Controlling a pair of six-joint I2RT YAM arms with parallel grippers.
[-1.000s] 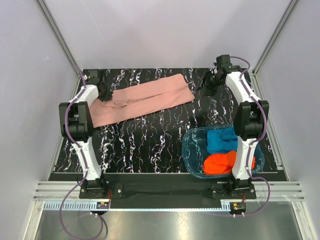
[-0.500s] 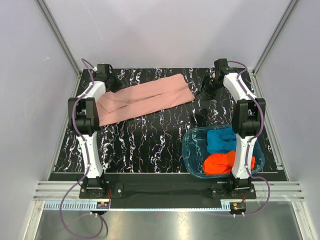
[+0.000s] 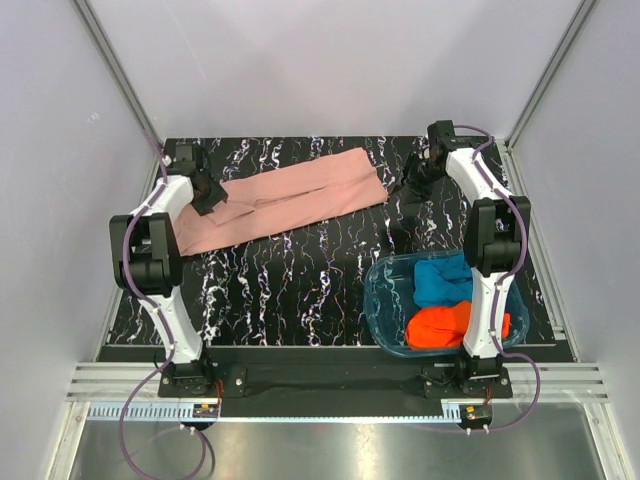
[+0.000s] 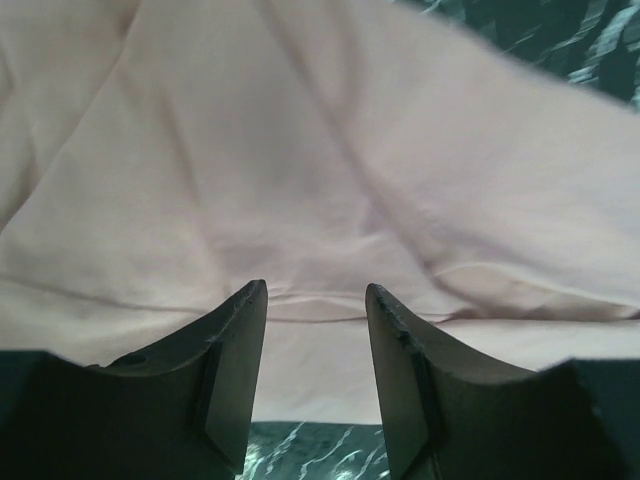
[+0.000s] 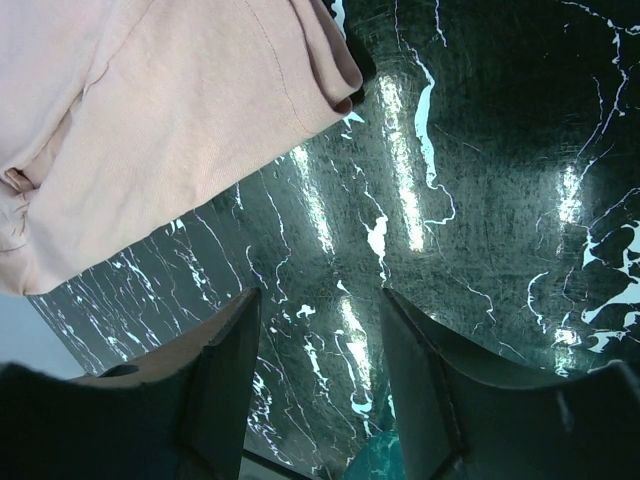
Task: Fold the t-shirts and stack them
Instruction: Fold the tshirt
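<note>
Black white-veined tabletop (image 3: pixel 300 290), pale walls (image 3: pixel 330 60) around: dusty-pink shirt (image 3: pixel 290 200) flat at the back, blue shirt (image 3: pixel 440 280) and orange-red shirt (image 3: pixel 440 325) in the tub (image 3: pixel 388 295). My left gripper (image 4: pixel 315 290) gapes empty over pink cloth. My right gripper (image 5: pixel 320 295) gapes empty over bare marbling.

Pale grey walls (image 3: pixel 330 60) enclose the black marbled tabletop (image 3: pixel 300 290); aluminium rails (image 3: pixel 320 380) run along its near edge, perhaps above steel flooring (image 3: pixel 330 445).

In the top view the right arm (image 3: pixel 490 290) hides part of the orange-red shirt (image 3: pixel 435 328) and the right wall of the tub (image 3: pixel 375 300). The left wrist view cuts off the pink shirt (image 4: pixel 300 170) on several sides.
</note>
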